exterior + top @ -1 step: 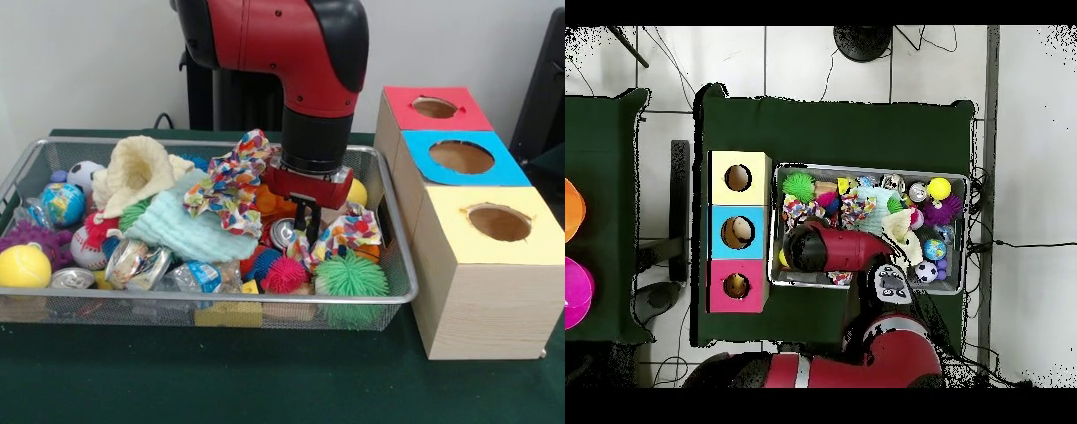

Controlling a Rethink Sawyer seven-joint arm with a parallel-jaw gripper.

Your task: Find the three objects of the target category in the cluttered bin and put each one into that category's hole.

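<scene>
We saw the red and black arm [291, 53] reaching down into the wire basket [388, 221], with its gripper [305, 231] lowered among the clutter near the basket's right half in the front view. Its two dark fingers [301, 216] hung close together, with only a thin gap showing between them, and their tips dipped down just beside a silver can [284, 232] and the left edge of a colourful confetti-patterned bow [349, 234]. We could not tell whether the fingers were clamped on anything or merely resting between those things, since the tips were hidden among the toys. A second, larger bow of the same pattern [231, 181] lay just left of the gripper, draped over a pale mint cloth [181, 225], with a cream knitted cloth [137, 172] behind it. In front of the gripper sat a pink spiky ball [285, 275] and a green spiky ball [350, 278], near the basket's front rim. At the left end we noted a yellow tennis ball [24, 265], a baseball [86, 247], a small globe ball [62, 203] and another can [71, 279]. Beside the basket stood three wooden boxes, each with a round hole in its top: the yellow one [494, 221] nearest, the blue one [461, 157] in the middle and the red one [435, 108] farthest. From overhead, the arm [833, 248] covered the gripper entirely.
</scene>
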